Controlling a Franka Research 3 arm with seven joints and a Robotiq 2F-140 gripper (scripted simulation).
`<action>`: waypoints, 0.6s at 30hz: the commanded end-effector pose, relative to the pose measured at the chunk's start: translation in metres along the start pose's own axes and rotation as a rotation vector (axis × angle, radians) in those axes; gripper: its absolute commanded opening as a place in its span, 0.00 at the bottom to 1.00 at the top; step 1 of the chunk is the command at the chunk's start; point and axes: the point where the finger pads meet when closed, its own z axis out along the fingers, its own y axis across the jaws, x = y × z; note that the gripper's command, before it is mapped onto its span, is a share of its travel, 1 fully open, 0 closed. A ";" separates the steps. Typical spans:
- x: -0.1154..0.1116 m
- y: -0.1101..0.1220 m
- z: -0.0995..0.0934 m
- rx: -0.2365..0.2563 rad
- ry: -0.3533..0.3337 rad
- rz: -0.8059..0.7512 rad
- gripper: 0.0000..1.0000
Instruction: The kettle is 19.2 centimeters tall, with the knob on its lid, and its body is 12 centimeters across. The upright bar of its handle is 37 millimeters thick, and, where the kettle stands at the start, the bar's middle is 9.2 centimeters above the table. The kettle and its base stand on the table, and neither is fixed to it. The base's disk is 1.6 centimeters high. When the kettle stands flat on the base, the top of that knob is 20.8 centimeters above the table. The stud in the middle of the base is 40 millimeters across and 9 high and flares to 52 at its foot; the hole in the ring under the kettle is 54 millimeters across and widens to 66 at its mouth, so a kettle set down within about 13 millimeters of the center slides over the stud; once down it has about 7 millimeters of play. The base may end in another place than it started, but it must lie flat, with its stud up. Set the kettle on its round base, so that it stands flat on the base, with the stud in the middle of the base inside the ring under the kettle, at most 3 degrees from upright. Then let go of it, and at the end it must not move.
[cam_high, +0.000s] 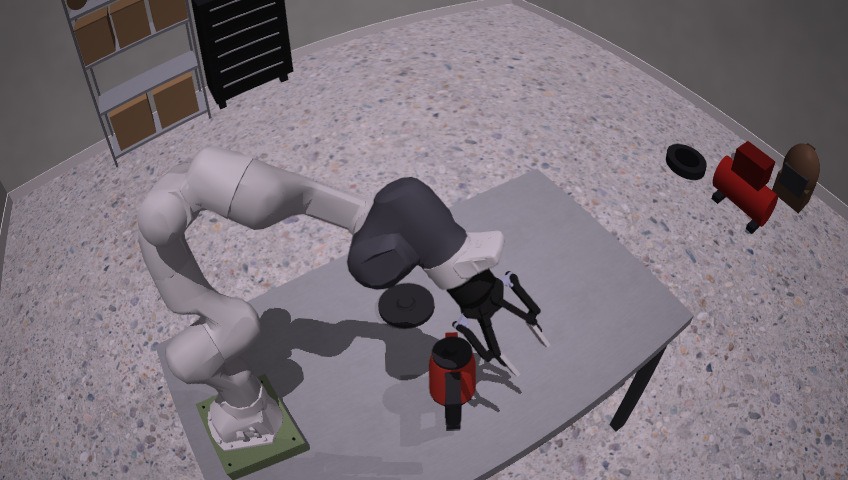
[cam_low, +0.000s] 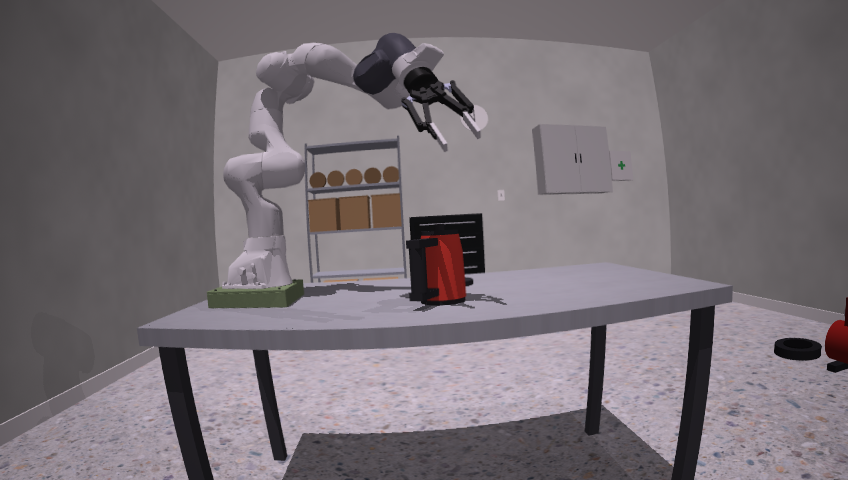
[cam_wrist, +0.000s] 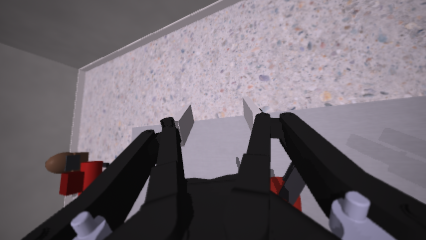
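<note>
The red kettle (cam_high: 452, 371) (cam_low: 443, 267) stands upright on the grey table (cam_high: 595, 267) (cam_low: 595, 291), its black handle towards the front edge. A strip of its red shows behind the fingers in the wrist view (cam_wrist: 279, 186). The black round base (cam_high: 406, 304) lies flat on the table behind the kettle, apart from it, partly under the arm's wrist. My gripper (cam_high: 528, 356) (cam_low: 459, 139) (cam_wrist: 217, 110) hangs high above the table, tilted downward, roughly above the kettle. Its fingers stand half apart with nothing between them.
The arm's green mounting plate (cam_high: 255, 446) (cam_low: 255, 295) sits at the table's left corner. On the floor are a tyre (cam_high: 685, 161), a red compressor (cam_high: 745, 184), a shelf rack (cam_high: 136, 71) and a black drawer cabinet (cam_high: 243, 44).
</note>
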 end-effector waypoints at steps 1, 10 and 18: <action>-0.040 0.036 0.003 -0.160 -0.114 0.198 0.47; -0.094 0.058 -0.008 -0.333 -0.267 0.377 0.47; -0.136 0.071 -0.023 -0.456 -0.370 0.479 0.47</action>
